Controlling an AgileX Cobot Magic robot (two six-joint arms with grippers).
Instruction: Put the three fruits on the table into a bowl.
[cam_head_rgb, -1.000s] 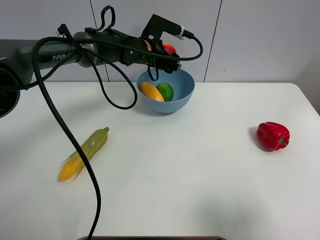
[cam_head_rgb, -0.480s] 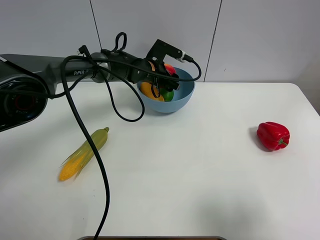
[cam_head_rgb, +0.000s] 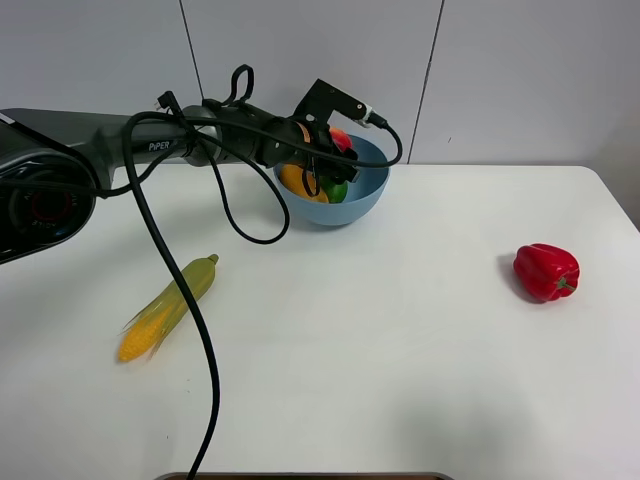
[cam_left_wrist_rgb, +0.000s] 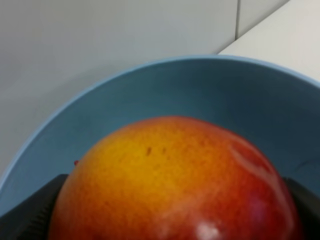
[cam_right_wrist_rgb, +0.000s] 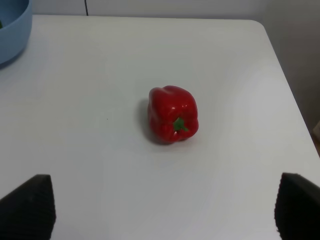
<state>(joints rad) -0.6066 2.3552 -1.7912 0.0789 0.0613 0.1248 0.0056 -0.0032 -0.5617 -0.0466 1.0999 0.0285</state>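
The white table (cam_head_rgb: 380, 380) carries a blue bowl (cam_head_rgb: 365, 200) (far edge), a corn cob (cam_head_rgb: 168, 306) and a red pepper (cam_head_rgb: 546, 271).

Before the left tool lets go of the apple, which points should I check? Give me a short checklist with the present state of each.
1. Left tool holds the apple, a finger on each side: ok.
2. Apple is inside the rim of the bowl: ok.
3. Mango and lime already in the bowl: ok.
4. Apple resting on the other fruits: cannot tell.
5. Right tool away from the bowl, open above the table, near the bell pepper: ok.
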